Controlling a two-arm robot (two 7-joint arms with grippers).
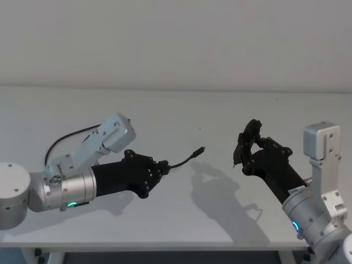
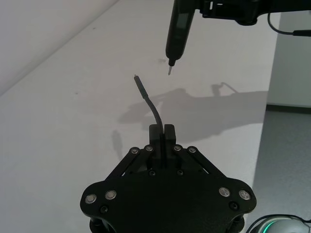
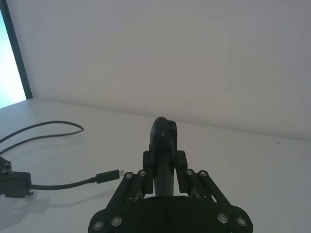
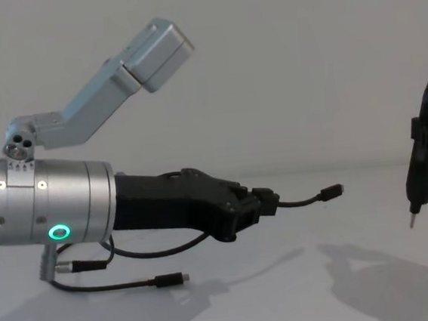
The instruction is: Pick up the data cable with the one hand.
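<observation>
Left hand [image 4: 267, 200] clenches the data cable [image 4: 303, 201] just behind its plug [image 4: 332, 191]; it looks light and limp. Right hand [image 3: 164, 158], well apart, grasps a pointed tool [image 4: 418, 171].

cable [image 1: 184, 160] in left gripper [image 1: 165, 166] (aloft), over table [image 1: 165, 110]

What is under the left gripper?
Under the left gripper, shut on the data cable, slack droops and the other plug lies on the table; the arm hides part of it.
</observation>
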